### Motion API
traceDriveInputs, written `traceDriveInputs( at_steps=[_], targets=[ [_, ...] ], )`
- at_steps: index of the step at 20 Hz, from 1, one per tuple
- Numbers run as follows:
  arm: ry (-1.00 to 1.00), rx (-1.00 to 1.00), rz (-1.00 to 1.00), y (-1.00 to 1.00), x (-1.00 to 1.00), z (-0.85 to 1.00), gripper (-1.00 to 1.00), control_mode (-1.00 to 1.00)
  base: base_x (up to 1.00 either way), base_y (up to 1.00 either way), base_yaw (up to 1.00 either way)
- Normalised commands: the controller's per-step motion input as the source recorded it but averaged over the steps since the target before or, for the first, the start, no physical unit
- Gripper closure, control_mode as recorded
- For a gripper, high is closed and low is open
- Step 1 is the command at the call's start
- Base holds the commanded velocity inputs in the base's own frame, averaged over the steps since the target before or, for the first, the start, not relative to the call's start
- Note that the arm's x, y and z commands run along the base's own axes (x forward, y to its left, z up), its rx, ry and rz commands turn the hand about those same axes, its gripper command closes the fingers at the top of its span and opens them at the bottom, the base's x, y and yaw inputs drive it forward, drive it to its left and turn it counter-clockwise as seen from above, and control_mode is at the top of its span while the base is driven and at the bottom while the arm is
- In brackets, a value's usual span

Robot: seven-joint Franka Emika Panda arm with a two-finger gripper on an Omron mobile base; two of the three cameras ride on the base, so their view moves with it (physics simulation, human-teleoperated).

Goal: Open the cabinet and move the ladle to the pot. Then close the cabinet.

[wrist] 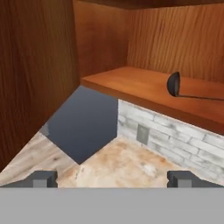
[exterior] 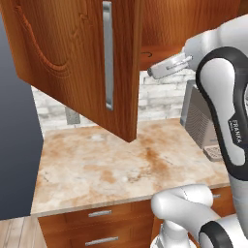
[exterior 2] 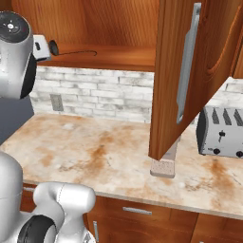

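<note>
- Ladle first, in the hand view: the small dark metal ladle (wrist: 177, 85) is lying on the reddish-brown wooden shelf (wrist: 131, 85) of the open cabinet, bowl end nearest you and its thin handle running off toward the right edge. It is sitting above and ahead of your two dark fingertips (wrist: 43, 178), toward the right-hand one. Those tips are standing far apart and pinching nothing, so you are looking at a reach up and to the right.
- Left base view: you are seeing the white two-finger gripper (exterior: 167, 65) pointing leftward into the cabinet opening, beside the swung-out reddish-brown wooden cabinet door (exterior: 72, 53) with its long silver bar handle (exterior: 107, 53). The door and the arm are hiding most of the ladle here, so this view is giving you the hand's height and only the end of the ladle's handle.
- Right base view: the ladle (exterior 2: 71, 50) is showing with its long axis running left to right along the shelf, bowl at the left, just beside the white hand. The other open door (exterior 2: 190, 71) is hanging well to the right, with a silver toaster (exterior 2: 223, 130) on the mottled stone counter (exterior 2: 95, 147).
</note>
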Motion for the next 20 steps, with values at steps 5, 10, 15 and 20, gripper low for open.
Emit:
traceDriveInputs(
  at_steps=[5,10,15,20],
  targets=[
    [0.00,0.09,-0.10,0.02,0.63,0.01,-1.00,-1.00,0.00,0.00,0.00],
    [0.00,0.05,-0.05,0.02,0.64,0.00,-1.00,-1.00,0.00,0.00,0.00],
    [0.00,0.00,0.00,0.18,0.54,0.00,-1.00,-1.00,0.00,0.00,0.00],
    [0.01,0.00,0.00,0.28,0.55,0.00,-1.00,-1.00,0.00,0.00,0.00]
  ],
)
